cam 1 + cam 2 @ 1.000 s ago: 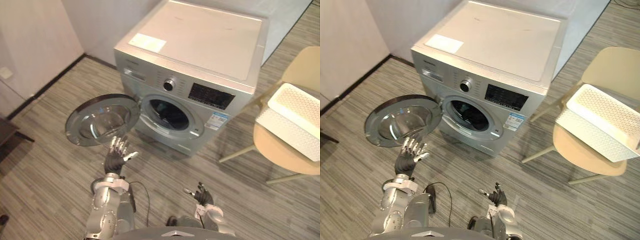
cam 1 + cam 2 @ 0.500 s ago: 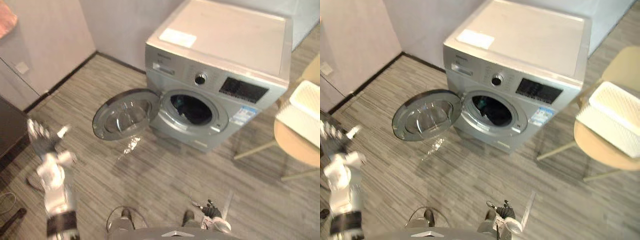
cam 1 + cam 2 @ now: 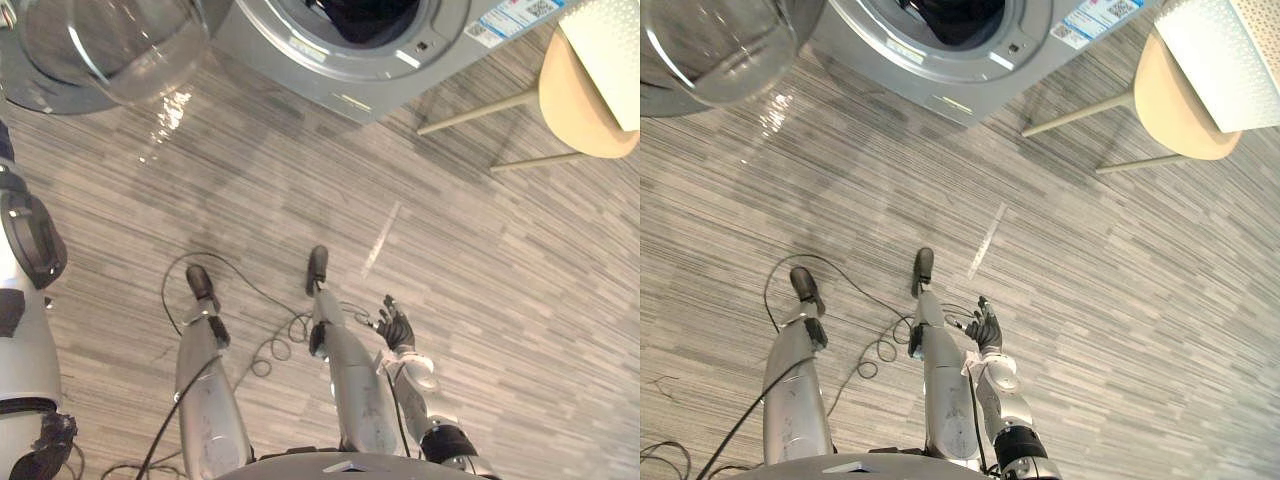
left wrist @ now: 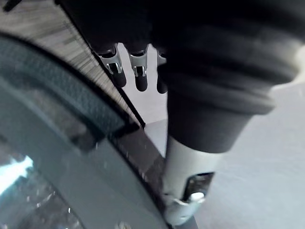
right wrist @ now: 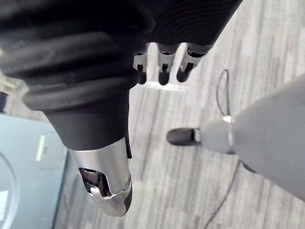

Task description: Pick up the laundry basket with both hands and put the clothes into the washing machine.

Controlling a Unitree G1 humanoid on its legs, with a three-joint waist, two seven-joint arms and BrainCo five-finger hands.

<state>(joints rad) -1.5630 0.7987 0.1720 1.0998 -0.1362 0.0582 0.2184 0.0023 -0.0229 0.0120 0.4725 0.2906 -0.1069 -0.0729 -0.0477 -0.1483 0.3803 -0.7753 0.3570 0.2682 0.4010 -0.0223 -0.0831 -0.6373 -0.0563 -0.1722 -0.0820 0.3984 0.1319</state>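
The white perforated laundry basket (image 3: 612,48) rests on a beige chair (image 3: 583,104) at the upper right, far from both hands. The grey washing machine (image 3: 330,70) stands at the top with its round door (image 3: 105,45) swung open to the left. Something dark lies in the drum (image 3: 365,12). My right hand (image 3: 395,328) hangs low over the floor with fingers straight and holds nothing. In the left wrist view my left hand (image 4: 138,71) has straight fingers and an empty grasp, with a dark curved rim beyond it.
Grey striped plank flooring (image 3: 480,260) stretches between me and the machine. The chair's thin legs (image 3: 470,112) reach toward the machine's right front corner. A pale wall (image 4: 267,167) lies past my left hand.
The camera has tipped down, so the machine and chair slid to the top edge. My left arm swung out from near the door to the far left. The right hand stays low.
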